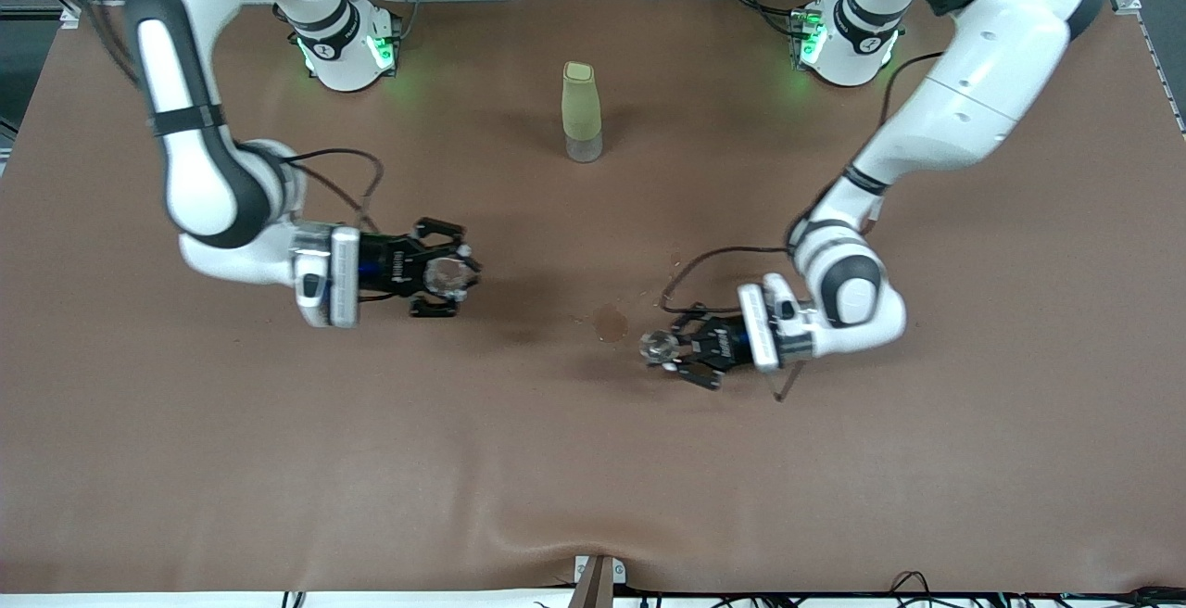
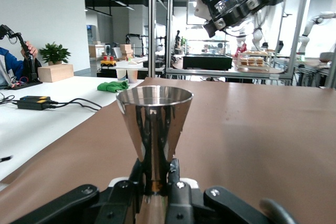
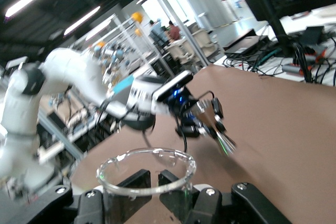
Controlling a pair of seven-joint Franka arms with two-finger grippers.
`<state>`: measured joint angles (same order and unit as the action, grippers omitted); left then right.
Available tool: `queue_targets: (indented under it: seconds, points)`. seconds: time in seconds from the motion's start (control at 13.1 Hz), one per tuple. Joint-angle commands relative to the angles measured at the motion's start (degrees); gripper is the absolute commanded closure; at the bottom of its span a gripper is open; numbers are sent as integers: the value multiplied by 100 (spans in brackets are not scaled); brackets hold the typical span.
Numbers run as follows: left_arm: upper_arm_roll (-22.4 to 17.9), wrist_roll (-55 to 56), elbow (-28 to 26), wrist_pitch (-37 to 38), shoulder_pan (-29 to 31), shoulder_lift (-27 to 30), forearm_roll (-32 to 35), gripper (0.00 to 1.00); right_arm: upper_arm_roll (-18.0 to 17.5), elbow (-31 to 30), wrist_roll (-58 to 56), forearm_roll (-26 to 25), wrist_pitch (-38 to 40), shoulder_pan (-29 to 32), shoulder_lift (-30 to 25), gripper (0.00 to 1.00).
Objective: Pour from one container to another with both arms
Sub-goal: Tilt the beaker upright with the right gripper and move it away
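Two arms are getting ready to put down the cup and jigger.

The right pincer (image 1: 451, 276) is gripping the tiny glass cup (image 1: 448, 276) over the desk (image 1: 593, 460), toward the right arm's end. The left pincer (image 1: 675, 348) is squeezing the shiny metal jigger (image 1: 658, 346) by its thin waist, beside a small wet spot (image 1: 610, 322). The two are well apart, so tipping the cup now could spill onto the desk. The jigger's mouth is small, so a bad aim could miss it. The tall green bottle (image 1: 581, 111) is standing near the arm bases.
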<state>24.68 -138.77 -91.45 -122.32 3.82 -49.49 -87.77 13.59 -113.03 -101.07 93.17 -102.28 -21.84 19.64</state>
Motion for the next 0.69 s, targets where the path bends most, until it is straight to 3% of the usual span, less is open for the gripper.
queue_targets:
  seconds: [0.0,0.31,0.61]
  points:
    - [28,61,-153,672,583,10,601,100,-93,-43,-876,-780,610,731,-66,100]
    - [-85,52,-233,1577,1444,-69,1734,100,-102,-26,-2501,-1512,1296,1628,100,100]
    - [-568,-18,-224,2649,2051,-96,2658,100,-102,-17,-4039,-1978,1982,2401,574,100]
